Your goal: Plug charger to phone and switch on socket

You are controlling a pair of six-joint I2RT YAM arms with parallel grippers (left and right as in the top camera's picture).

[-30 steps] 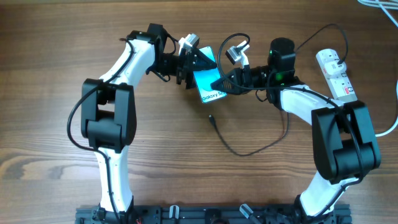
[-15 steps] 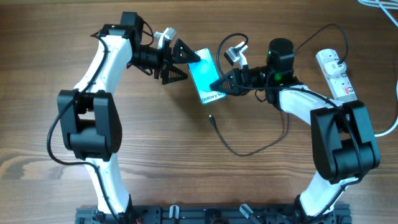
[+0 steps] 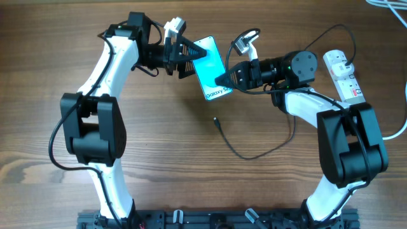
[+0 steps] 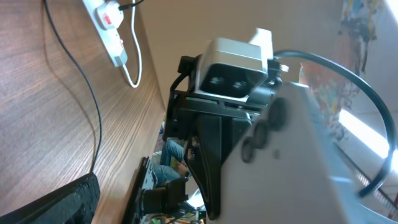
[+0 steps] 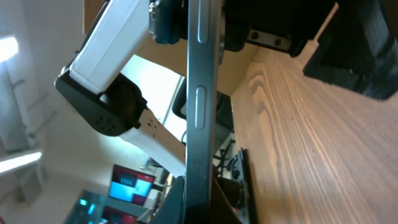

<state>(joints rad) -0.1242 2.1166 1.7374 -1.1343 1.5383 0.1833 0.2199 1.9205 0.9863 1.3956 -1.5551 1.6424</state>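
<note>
The phone (image 3: pixel 210 69), with its cyan screen up, is held tilted above the table between both arms. My right gripper (image 3: pixel 226 79) is shut on its right edge near the text end; the right wrist view shows the phone edge-on (image 5: pixel 199 112) between the jaws. My left gripper (image 3: pixel 186 57) is open, its fingers spread at the phone's left edge. The phone's pale back (image 4: pixel 311 168) fills the lower right of the left wrist view. The charger's black cable lies on the table with its tip (image 3: pixel 215 119) free, below the phone. The socket (image 3: pixel 343 76) lies at the far right.
The black cable loops across the table (image 3: pixel 254 155) under my right arm up to the socket, which also shows in the left wrist view (image 4: pixel 112 31). A thick white cord (image 3: pixel 397 130) leaves the socket toward the right edge.
My left gripper has moved up at the phone's left edge. My right wrist has turned and the phone has shifted slightly up.
</note>
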